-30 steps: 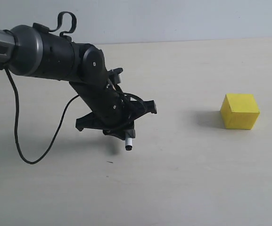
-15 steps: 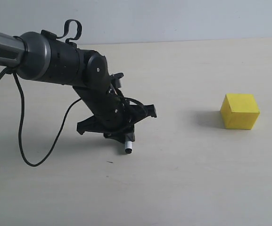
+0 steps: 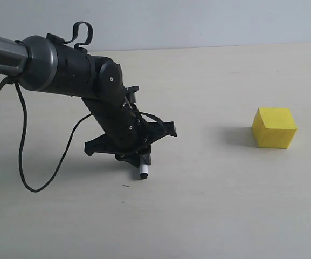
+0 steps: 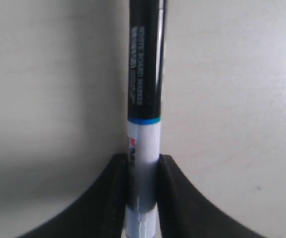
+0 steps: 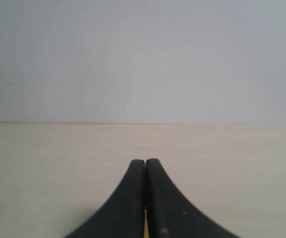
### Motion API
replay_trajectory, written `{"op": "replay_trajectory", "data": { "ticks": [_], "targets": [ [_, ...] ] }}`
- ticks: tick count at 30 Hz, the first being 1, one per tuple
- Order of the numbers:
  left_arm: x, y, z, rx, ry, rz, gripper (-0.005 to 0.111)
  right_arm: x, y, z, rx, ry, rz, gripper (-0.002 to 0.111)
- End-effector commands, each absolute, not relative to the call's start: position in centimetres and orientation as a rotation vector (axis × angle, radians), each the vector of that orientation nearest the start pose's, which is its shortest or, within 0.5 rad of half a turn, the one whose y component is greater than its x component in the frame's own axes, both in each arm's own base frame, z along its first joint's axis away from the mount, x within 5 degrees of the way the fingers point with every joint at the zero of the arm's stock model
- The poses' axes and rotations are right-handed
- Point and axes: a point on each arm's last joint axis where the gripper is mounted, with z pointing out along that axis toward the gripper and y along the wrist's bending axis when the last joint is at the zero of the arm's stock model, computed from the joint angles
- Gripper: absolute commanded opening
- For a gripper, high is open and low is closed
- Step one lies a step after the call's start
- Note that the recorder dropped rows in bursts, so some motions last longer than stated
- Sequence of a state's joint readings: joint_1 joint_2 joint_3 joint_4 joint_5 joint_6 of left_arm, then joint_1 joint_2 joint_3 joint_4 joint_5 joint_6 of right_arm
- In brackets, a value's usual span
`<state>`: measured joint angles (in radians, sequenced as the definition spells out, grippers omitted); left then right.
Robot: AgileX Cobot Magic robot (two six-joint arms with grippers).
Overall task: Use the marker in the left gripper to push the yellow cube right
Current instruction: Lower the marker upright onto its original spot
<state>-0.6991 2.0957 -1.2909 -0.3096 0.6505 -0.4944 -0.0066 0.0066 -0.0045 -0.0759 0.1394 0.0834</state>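
The marker [image 4: 143,99] is clamped in my left tool [image 3: 138,156], whose jaws are closed tight on the white barrel. Its low end sits close to the desk [image 3: 214,216], and I cannot tell whether it touches. The cube [image 3: 274,127] stands on the desk well off to the right, apart from the marker. My right tool [image 5: 145,163] has its jaws pressed together.

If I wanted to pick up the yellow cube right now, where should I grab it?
Probably from above, pinching two opposite side faces of the yellow cube. It sits flat on the table, its sides are flat and parallel, and its top and sides are uncovered.
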Motion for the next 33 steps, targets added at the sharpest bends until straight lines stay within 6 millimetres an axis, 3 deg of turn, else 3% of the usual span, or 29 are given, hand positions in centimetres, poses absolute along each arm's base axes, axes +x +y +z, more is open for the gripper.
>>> {"op": "replay_trajectory", "data": {
  "ticks": [1, 7, 10, 25, 29, 31, 33],
  "targets": [
    [29.5, -26.7, 10.7, -0.031, 3.067, -0.417, 0.005, 5.6, -0.1, 20.1, 0.018, 1.617, -0.008, 0.0],
    [29.5, -26.8, 10.7, -0.01, 3.067, -0.426, 0.036, 5.6, -0.1, 20.1, 0.018, 1.617, -0.008, 0.0],
    [29.5, -26.8, 10.7, -0.012, 3.068, -0.428, 0.045, 5.6, -0.1, 20.1, 0.018, 1.617, -0.008, 0.0],
    [29.5, -26.8, 10.9, 0.01, 3.068, -0.426, 0.046, 5.6, -0.1, 20.1, 0.018, 1.617, -0.008, 0.0],
    [30.4, -27.2, 13.7, 0.047, 3.036, -0.485, 0.046, 5.6, -0.1, 20.1, 0.018, 1.617, -0.008, 0.0],
    [30.7, -27.6, 16.3, 0.109, 2.996, -0.527, 0.045, 5.6, -0.1, 20.1, 0.018, 1.617, -0.008, 0.0],
    [30.9, -27.7, 18.8, 0.177, 2.947, -0.55, 0.038, 5.6, -0.1, 20.1, 0.018, 1.617, -0.008, 0.0]
  ]
}}
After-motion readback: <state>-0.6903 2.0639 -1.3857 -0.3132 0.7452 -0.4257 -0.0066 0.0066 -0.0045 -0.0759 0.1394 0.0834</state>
